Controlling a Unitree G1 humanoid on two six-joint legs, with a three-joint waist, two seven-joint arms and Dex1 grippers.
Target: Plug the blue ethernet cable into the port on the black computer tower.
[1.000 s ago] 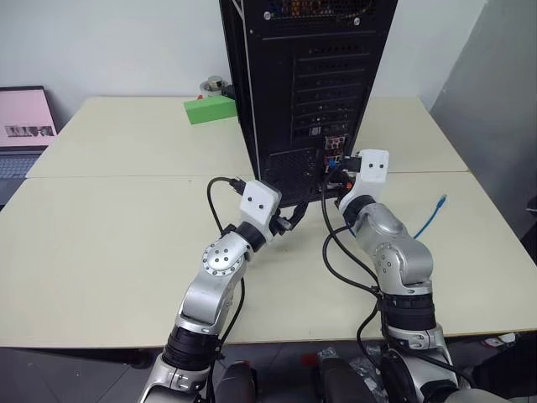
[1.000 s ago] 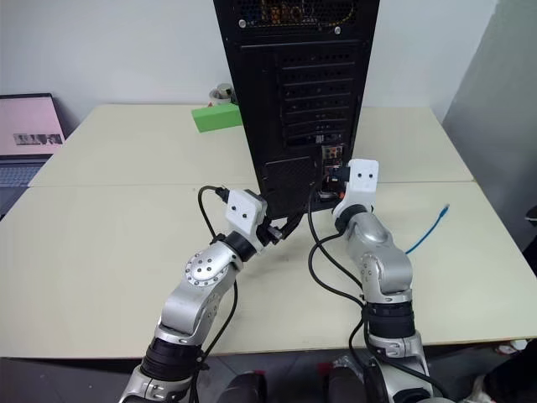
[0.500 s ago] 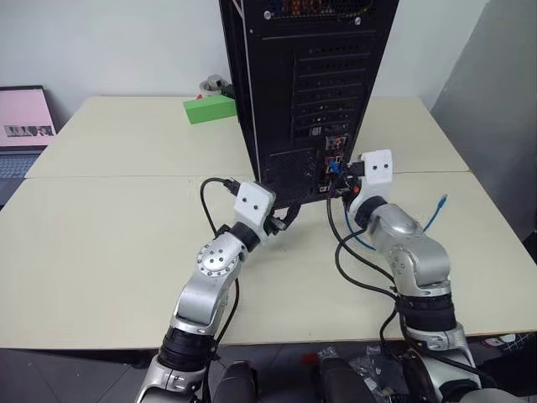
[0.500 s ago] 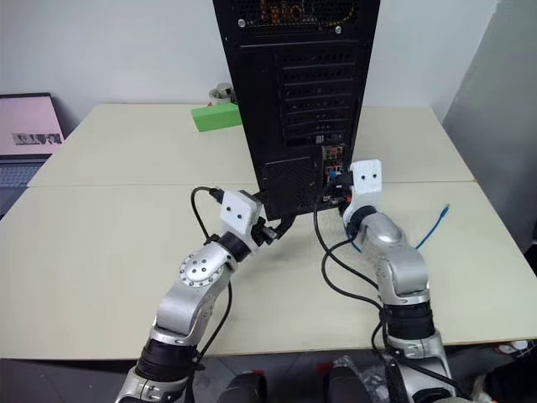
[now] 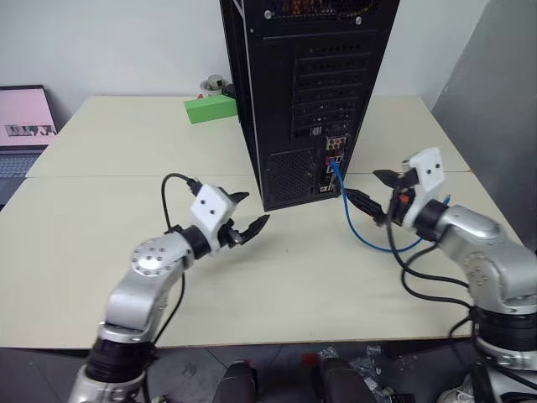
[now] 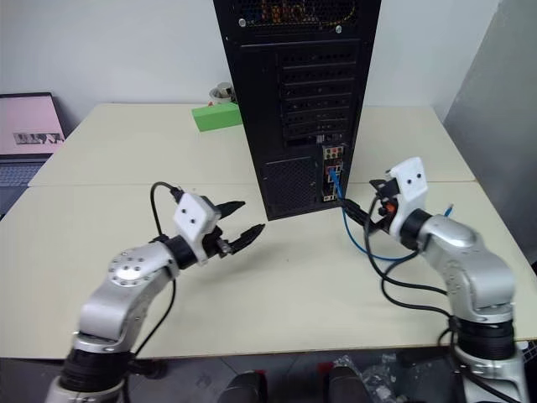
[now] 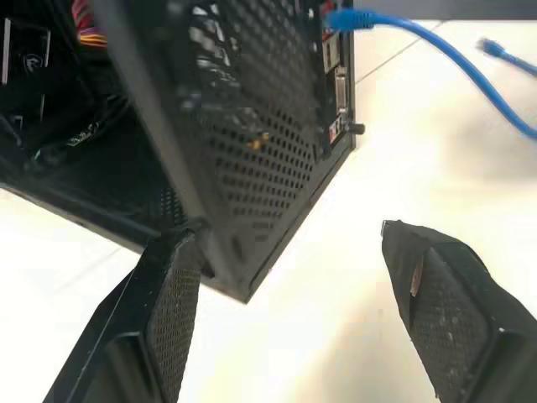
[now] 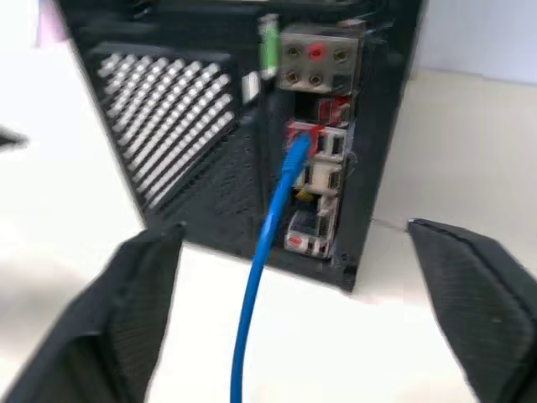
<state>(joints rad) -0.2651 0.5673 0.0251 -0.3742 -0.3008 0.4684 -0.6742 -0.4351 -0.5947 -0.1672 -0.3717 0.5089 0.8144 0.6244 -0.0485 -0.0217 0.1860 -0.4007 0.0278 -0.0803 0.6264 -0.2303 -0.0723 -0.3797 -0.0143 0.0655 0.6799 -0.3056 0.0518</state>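
Left gripper: fingers spread apart, nothing between them, hovering over the table and aimed at the tower's lower corner.
Green block: far beyond the left gripper, on the table just beside the tower's left side.
Black computer tower: upright between the two grippers and ahead of both, rear panel facing us.
Port: in the rear connector cluster, straight ahead of the right gripper, with the cable's plug seated in it.
Blue ethernet cable: runs down from the port, loops over the table under the right gripper and passes behind that arm.
Right gripper: released, fingers wide, holding nothing, apart from the tower with the cable hanging between its fingers and the panel.
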